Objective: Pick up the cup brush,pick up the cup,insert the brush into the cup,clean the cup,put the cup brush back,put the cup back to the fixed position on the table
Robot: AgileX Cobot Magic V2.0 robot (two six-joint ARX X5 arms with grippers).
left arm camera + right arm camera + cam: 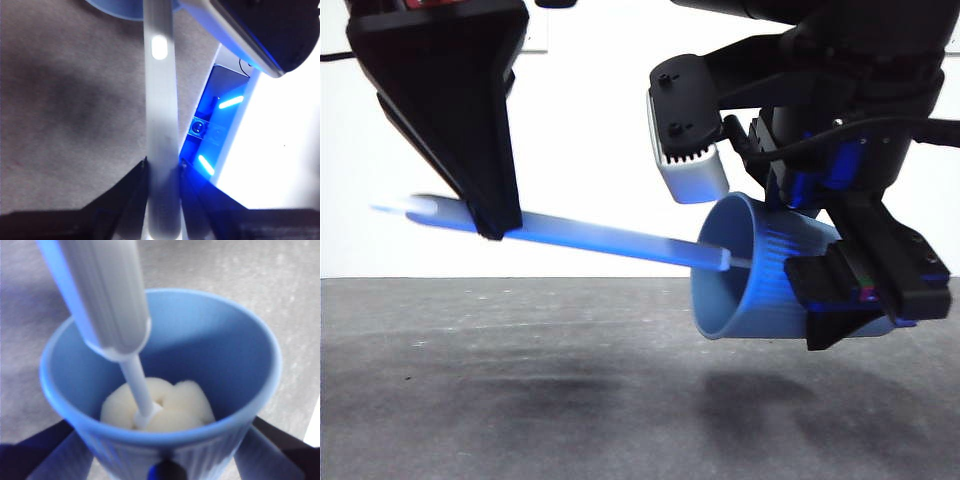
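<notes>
Cup [760, 270] tipped sideways above table [520, 400], clamped in right gripper [860, 300], brush [600, 238] entering from nine o'clock, pinched by left gripper [492, 215], sponge head [160, 407] at cup's bottom.

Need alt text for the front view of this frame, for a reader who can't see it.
Two grippers hold things above the table: the right gripper grips the blue cup tipped on its side, mouth towards the left gripper, which holds the cup brush by its handle. The brush runs nearly level into the cup's mouth.
</notes>
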